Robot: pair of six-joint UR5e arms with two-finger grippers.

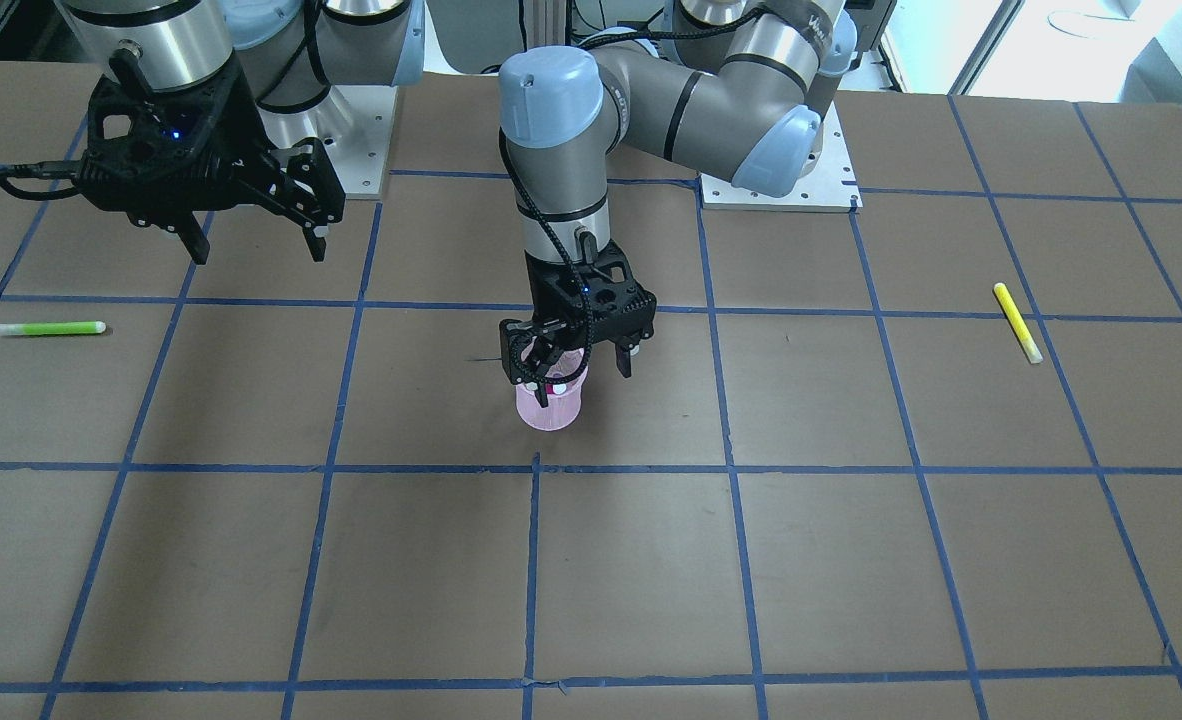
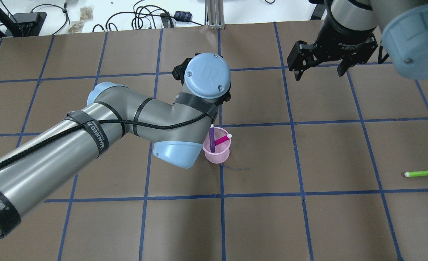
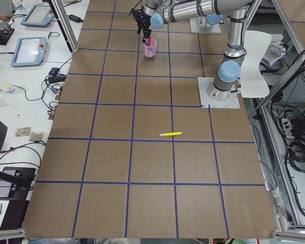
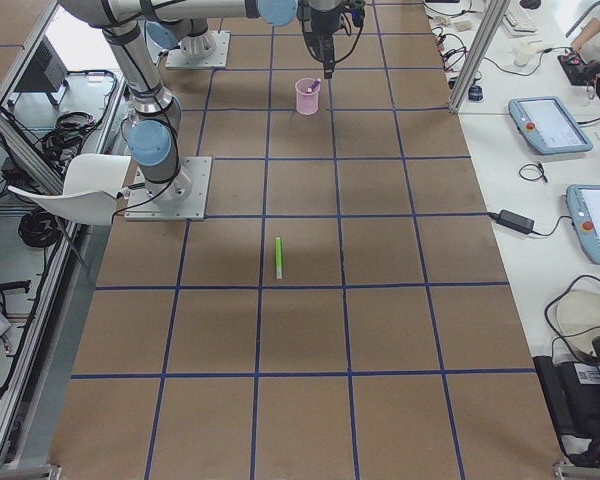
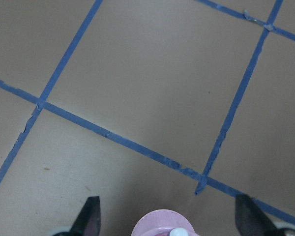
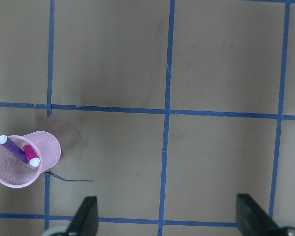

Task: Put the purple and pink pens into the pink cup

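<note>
Student: Worktop (image 1: 851, 560) first, then. What occupies it, and why is it arranged this way?

Tutor: Brown surface, ruled in blue tape. The left arm (image 2: 91, 130) reaches to its middle. The right arm (image 2: 348, 21) is raised near its base, well apart, presumably so as not to crowd the centre.

Student: And the end effectors?

Tutor: The left end effector (image 1: 571, 368) hangs higher than the pink cup (image 2: 217, 157) and a little to one side, fingers spread clear above the rim and gripping nothing. That height would let it move away without catching a cap. The right end effector (image 1: 256, 245) is likewise spread and empty.

Student: Where are the task's things?

Tutor: The cup stands upright beside a tape crossing. The purple pen (image 2: 212, 139) and pink pen (image 2: 222, 139) are both inside it. Each leans on the rim with its white tip projecting, since they are longer than the cup is deep. By this evidence the insertion appears complete.

Student: The other pens?

Tutor: A green pen (image 1: 51, 328) and a yellow pen (image 1: 1017, 322) lie flat near opposite ends, outside the task.
</note>
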